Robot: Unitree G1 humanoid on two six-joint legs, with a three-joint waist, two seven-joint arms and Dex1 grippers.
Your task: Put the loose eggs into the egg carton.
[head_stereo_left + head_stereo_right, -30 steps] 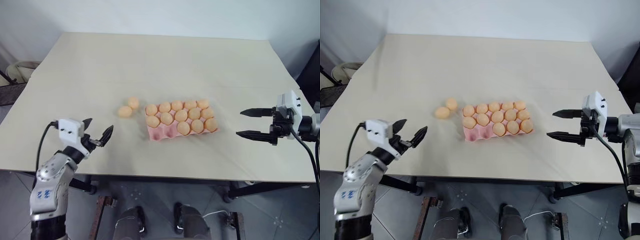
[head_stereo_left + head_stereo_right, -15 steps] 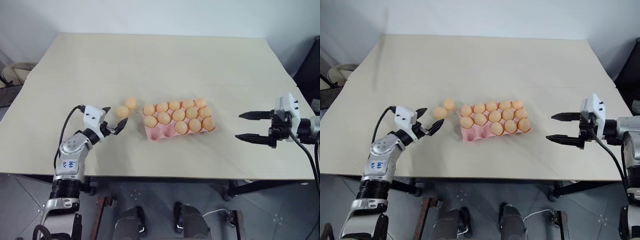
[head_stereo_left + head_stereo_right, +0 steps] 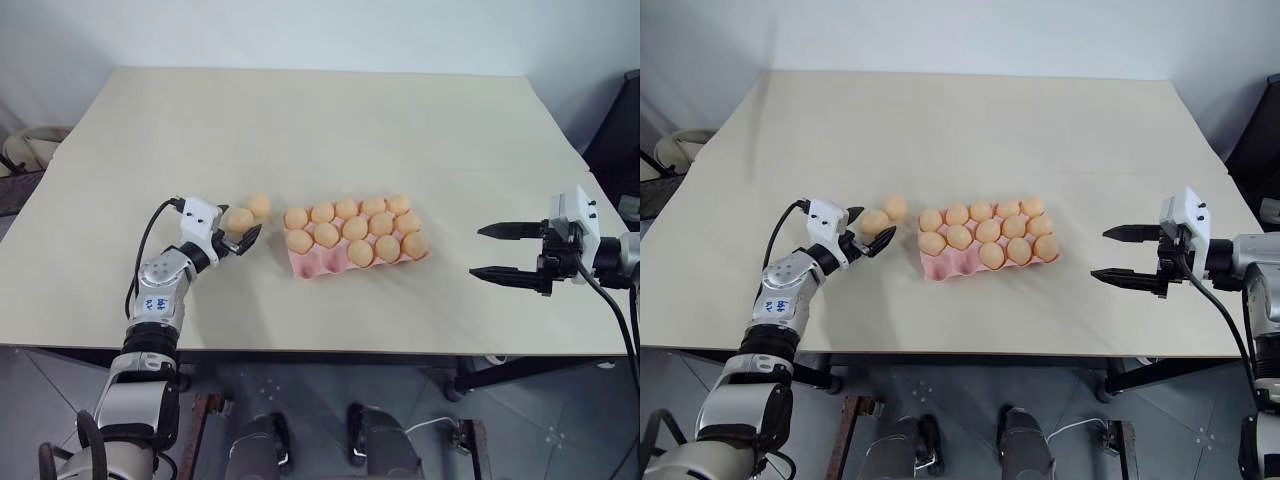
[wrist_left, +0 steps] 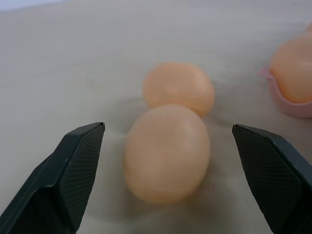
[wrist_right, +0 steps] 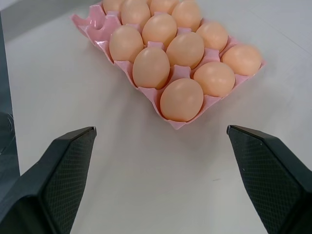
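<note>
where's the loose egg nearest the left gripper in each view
Left eye view: nearer loose egg, left of the egg carton.
Right eye view: same place.
Left wrist view: front egg between the open gripper's fingers.
Right wrist view: carton without that egg.
Shared landmark: the pink carton.

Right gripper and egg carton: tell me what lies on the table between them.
Nothing: between the right gripper and the egg carton the table is bare, as both eye views and the right wrist view show.
</note>
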